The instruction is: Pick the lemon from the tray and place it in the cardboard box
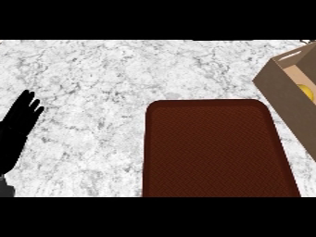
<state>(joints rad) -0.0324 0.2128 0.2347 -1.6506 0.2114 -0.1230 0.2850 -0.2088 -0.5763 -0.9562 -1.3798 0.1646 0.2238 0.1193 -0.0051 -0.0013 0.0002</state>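
Lemon: small round yellow lemon [306,92] lies inside the open brown cardboard box [290,104], far right of my left robot hand [13,127].
Tray: dark brown rectangular tray [215,148], between hand and box, carries no lemon.
Left robot hand: released, fingers straight, resting over the white marble worktop [91,78].
Right robot hand: out of view.
Progress: placement looks done, I judge.

dark brown tray [215,152], yellow lemon [308,92], tan cardboard box [298,111]
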